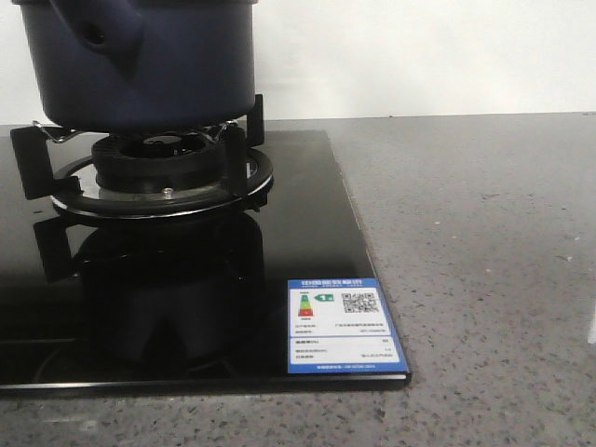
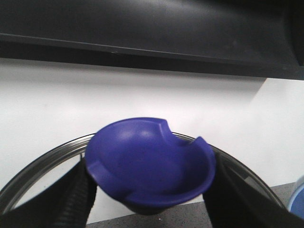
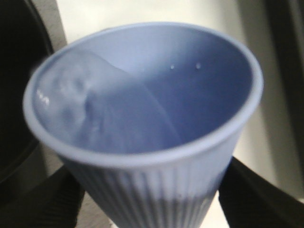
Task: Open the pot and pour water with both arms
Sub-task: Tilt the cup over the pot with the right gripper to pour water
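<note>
The dark navy pot [image 1: 140, 65] stands on the burner grate at the back left of the front view, its handle socket [image 1: 93, 35] facing the camera and its top cut off by the frame. Neither gripper shows there. My left gripper [image 2: 152, 205] is shut on the blue knob [image 2: 149, 161] of a glass lid with a metal rim [image 2: 42, 164], held up in front of a white wall. My right gripper [image 3: 152, 209] is shut on the light blue ribbed cup [image 3: 156, 190], which is tilted with water [image 3: 95, 114] inside.
The pot's burner [image 1: 168, 168] sits on a black glass hob [image 1: 186, 307] with a blue and white label [image 1: 343, 326] at its front right corner. Grey speckled counter [image 1: 484, 261] lies to the right. A dark curved shape [image 3: 14, 95] is beside the cup.
</note>
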Controlling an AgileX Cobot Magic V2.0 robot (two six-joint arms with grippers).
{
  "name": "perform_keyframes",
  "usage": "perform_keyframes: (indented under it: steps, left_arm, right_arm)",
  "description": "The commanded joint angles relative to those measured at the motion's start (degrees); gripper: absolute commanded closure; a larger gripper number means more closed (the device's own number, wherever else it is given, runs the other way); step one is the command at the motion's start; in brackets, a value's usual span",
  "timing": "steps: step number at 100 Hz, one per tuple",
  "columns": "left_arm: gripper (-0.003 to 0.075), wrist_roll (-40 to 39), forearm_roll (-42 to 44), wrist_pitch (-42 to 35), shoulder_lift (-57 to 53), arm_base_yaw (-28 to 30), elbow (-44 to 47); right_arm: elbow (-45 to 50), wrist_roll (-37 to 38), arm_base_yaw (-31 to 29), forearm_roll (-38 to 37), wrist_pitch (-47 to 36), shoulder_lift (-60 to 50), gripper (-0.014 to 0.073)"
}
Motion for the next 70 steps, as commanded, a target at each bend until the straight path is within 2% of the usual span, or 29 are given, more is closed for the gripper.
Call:
perform_keyframes:
  steps: [1, 18, 51, 70]
  left_arm:
    - [0.0309, 0.0, -3.11, 0.77, -2.52, 0.11, -2.58]
    - [0.0309, 0.0, -3.11, 0.77, -2.52, 0.11, -2.58]
    - [0.0309, 0.0, -3.11, 0.77, -2.52, 0.11, -2.58]
    - [0.0309, 0.0, -3.11, 0.77, -2.52, 0.11, -2.58]
  right_arm:
    - [-2.41, -0.29, 0.06, -5.88, -6.35, -2.79, 0.019]
    - [-2.41, -0.29, 0.17, -12.21, -9.36, -1.76, 0.019]
    - [-2.32, -0.29, 2.44, -25.12, -9.72, 0.18, 0.0191]
    - [-2.32, -0.29, 2.8, -29.35, -9.72, 0.55, 0.0191]
